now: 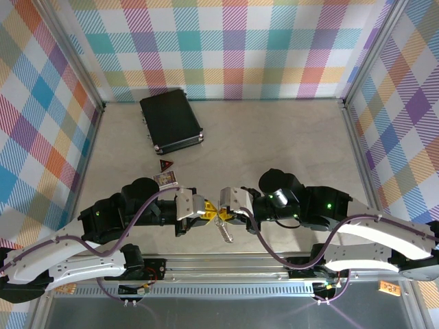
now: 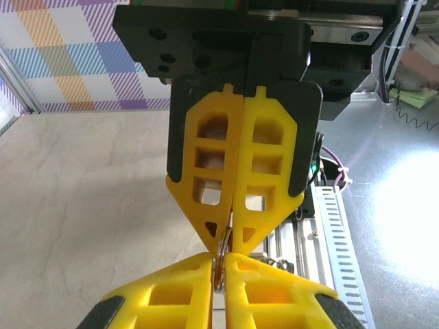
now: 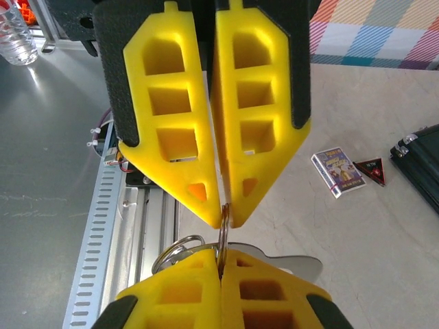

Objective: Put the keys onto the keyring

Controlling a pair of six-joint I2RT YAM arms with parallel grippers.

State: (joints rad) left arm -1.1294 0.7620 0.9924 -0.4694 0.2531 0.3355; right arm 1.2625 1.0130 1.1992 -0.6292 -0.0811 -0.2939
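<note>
Between the two grippers, tip to tip above the near edge of the table point(image 1: 274, 137):

- Left gripper point(image 1: 211, 214): yellow fingers point(image 2: 171, 295) pressed together, pinching a thin split ring point(image 2: 219, 266) edge-on in the seam between them.
- Right gripper point(image 1: 225, 212): fingers point(image 3: 267, 291) likewise pressed together on the same split ring point(image 3: 224, 221). Its tips meet the left gripper's tips almost point to point, with the ring bridging the small gap.
- Keyring point(image 1: 225, 233): a flat silver-grey metal piece held off the table by that ring. It hangs just below the meeting fingertips, slanting toward the right arm's side. From the right wrist, its plate point(image 3: 291, 264) juts out to one side of the fingers and a cluster of further wire rings point(image 3: 175, 248) shows on the other.
- Slotted rail point(image 3: 103, 233): grey metal, running beneath both grippers along the table's near edge.
- Card box point(image 1: 166, 179): small and printed, lying flat on the table near the left arm's wrist, apart from the fingers.
- Triangular tag point(image 1: 165, 165): dark, just beyond the card box.
- Black case point(image 1: 171, 122): rectangular and closed, well apart from both grippers on the far side of the left one.
</note>
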